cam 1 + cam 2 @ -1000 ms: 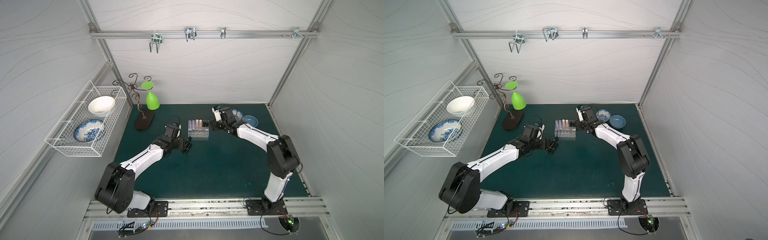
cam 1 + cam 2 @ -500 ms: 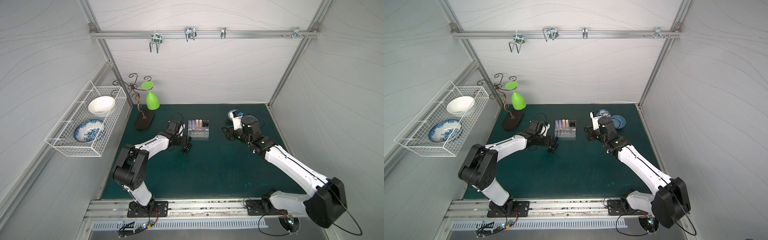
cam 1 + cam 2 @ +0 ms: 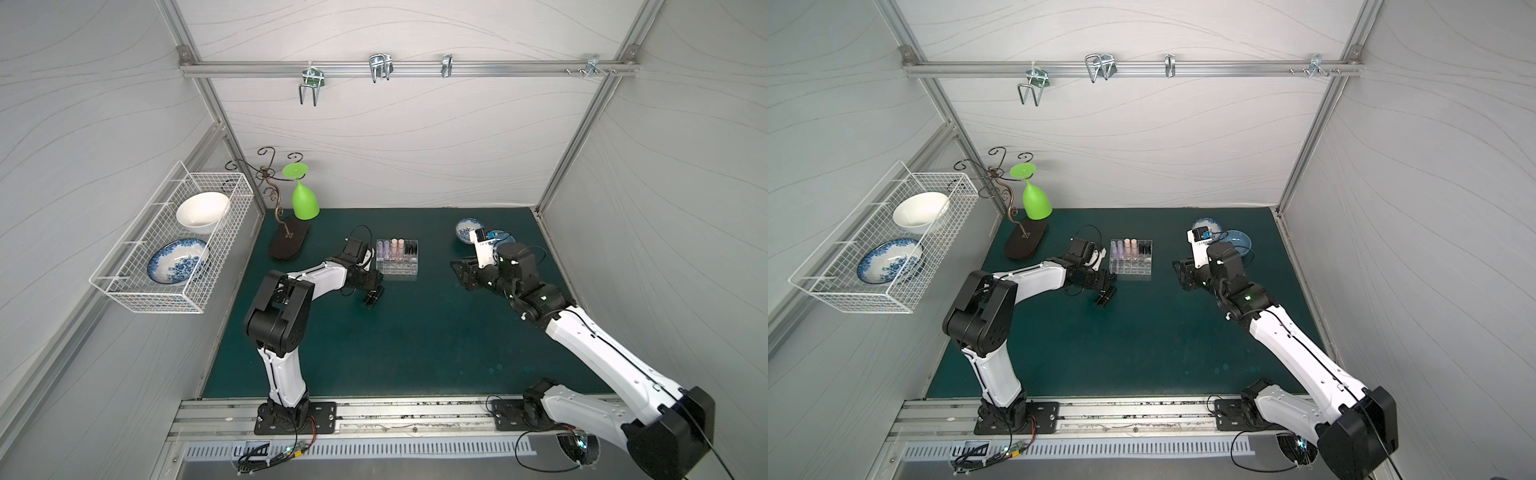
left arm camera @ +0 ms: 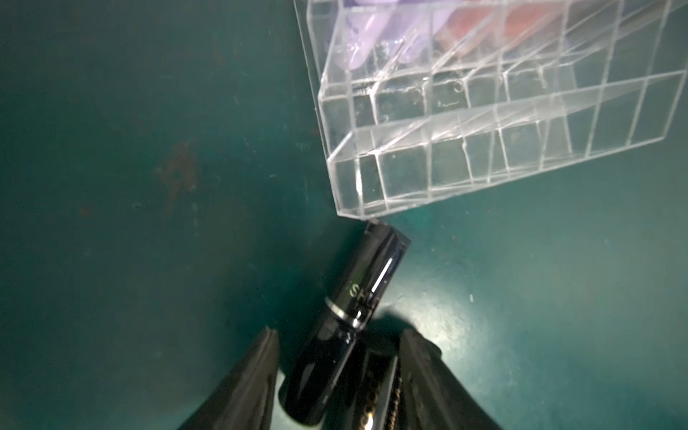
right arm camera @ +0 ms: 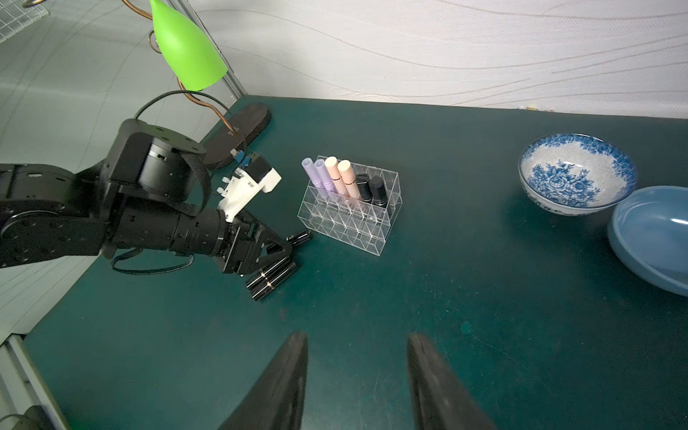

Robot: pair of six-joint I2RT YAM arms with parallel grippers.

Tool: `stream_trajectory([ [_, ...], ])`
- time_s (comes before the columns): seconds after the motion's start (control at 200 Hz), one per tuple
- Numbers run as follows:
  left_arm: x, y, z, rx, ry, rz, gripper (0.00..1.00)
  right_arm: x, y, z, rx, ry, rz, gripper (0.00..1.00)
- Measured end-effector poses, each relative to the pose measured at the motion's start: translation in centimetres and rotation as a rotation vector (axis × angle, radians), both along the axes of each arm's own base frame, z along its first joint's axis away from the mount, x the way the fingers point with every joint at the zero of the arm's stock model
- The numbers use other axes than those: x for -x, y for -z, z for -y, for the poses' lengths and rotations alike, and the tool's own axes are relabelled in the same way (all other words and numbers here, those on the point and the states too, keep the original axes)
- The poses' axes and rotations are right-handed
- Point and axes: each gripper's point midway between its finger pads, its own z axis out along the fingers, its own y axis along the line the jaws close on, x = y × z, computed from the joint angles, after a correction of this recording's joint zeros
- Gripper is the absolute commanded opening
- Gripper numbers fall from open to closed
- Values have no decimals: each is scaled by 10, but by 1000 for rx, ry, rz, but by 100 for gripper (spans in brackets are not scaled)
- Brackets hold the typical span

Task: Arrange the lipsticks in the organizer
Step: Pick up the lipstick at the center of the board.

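The tabletop (image 3: 415,340) is dark teal-green, faintly mottled. The small acrylic grid organizer (image 5: 350,223) is clear and colourless. It carries two pale lilac lipstick tubes (image 5: 315,177), two peach-pink lipstick tubes (image 5: 340,178) with thin dark rings, and two glossy black lipstick tubes (image 5: 372,190). The loose glossy black lipsticks (image 5: 271,277) bear thin coppery bands. The black lipstick by the organizer's corner (image 4: 350,309) has a silver band. The round ceramic bowl (image 5: 575,175) is white with blue roses, and the smooth round bowl (image 5: 651,238) is plain blue. The upturned goblet (image 3: 304,202) is lime green. The wire basket (image 3: 158,301) is white, as is the plain deep bowl (image 3: 201,212). The shallow dish (image 3: 176,262) is blue-flowered. The walls (image 3: 395,145) are pale grey with wavy lines.
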Motion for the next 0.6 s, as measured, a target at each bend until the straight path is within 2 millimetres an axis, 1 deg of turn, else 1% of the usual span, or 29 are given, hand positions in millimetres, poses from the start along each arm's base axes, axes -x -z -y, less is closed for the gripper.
stream_trajectory([
  [0.115,-5,0,-3,-8,-7,5,54,1,0,-1,-9,-4,-8,47],
  [0.39,-8,8,-12,-17,-32,-9,49,3,4,-2,-10,-12,-20,47],
  [0.6,-10,9,-17,-18,-45,-8,45,5,6,-2,-8,-17,-27,47],
])
